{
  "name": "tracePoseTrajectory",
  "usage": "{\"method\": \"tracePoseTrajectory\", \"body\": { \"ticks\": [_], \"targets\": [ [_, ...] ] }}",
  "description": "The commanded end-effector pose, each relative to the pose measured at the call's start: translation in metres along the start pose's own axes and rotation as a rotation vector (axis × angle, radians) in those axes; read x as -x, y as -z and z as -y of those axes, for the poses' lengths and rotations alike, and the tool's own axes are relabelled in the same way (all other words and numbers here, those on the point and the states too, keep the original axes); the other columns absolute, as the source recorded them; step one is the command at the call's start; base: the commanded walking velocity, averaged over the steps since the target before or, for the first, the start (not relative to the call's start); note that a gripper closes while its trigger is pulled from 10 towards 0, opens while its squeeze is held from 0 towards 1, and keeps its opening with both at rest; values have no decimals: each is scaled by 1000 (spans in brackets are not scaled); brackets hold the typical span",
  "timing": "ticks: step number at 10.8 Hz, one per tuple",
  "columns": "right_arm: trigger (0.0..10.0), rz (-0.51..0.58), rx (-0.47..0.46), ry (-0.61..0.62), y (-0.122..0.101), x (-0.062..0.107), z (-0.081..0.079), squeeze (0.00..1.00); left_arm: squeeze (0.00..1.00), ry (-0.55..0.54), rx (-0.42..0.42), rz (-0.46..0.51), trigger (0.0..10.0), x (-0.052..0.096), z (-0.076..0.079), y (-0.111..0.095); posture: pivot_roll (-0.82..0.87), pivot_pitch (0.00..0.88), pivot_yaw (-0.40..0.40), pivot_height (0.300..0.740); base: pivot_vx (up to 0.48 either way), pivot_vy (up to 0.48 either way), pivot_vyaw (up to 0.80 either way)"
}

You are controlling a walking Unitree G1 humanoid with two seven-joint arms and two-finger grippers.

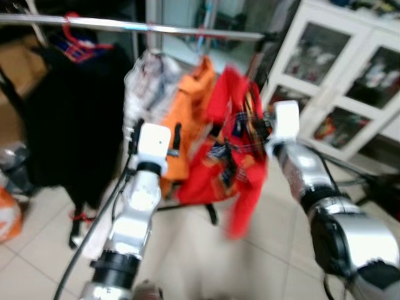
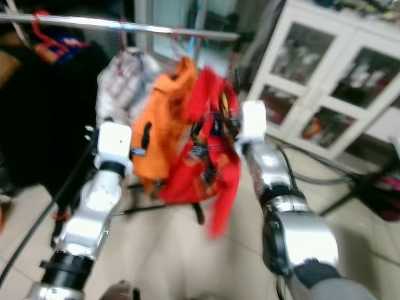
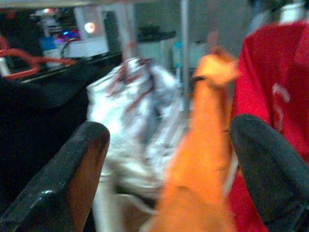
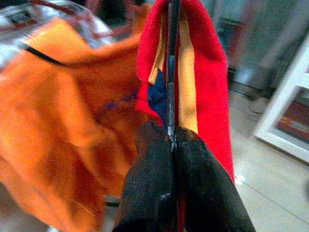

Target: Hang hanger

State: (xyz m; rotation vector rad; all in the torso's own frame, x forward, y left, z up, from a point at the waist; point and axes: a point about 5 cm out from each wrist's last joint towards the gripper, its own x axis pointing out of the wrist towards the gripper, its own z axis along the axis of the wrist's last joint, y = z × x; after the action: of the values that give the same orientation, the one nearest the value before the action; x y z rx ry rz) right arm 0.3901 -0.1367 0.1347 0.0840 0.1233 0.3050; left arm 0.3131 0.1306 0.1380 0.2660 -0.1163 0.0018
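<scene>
My right gripper (image 4: 171, 135) is shut on the thin dark hanger (image 4: 170, 72), which carries a red garment (image 1: 234, 169) with a plaid lining. The garment hangs in front of my right arm, below the metal clothes rail (image 1: 125, 25), beside an orange garment (image 1: 187, 119). I cannot tell whether the hanger's hook touches the rail. My left gripper (image 3: 169, 140) is open and holds nothing. It faces the orange garment and a white plastic-wrapped one (image 3: 130, 111) from close by. All views are blurred.
A black garment (image 1: 69, 119) and a red hanger (image 1: 75, 37) hang at the rail's left end. A white glass-door cabinet (image 1: 337, 81) stands at the right. Black rack legs (image 1: 212, 215) and cables cross the tiled floor. An orange bag (image 1: 9, 215) sits low left.
</scene>
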Motion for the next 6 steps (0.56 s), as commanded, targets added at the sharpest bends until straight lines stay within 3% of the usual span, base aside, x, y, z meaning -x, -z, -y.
{"method": "tracePoseTrajectory", "body": {
  "ticks": [1, 2, 6],
  "targets": [
    [0, 62, -5, 31, -21, -1, 10, 0, 0, 26, 18, 20, 10000, -1, 8, -6, 136, 52, -145, 740, 450, 0, 0],
    [0, 78, -13, 20, -32, -6, 5, 0, 0, 32, 18, 27, 10000, 0, 9, -8, 139, 51, -147, 740, 450, 0, 0],
    [0, 64, 45, -55, -56, -18, -14, 0, 0, 45, 9, 42, 10000, -1, 14, -13, 155, 47, -158, 740, 0, 0, 0]
  ]
}}
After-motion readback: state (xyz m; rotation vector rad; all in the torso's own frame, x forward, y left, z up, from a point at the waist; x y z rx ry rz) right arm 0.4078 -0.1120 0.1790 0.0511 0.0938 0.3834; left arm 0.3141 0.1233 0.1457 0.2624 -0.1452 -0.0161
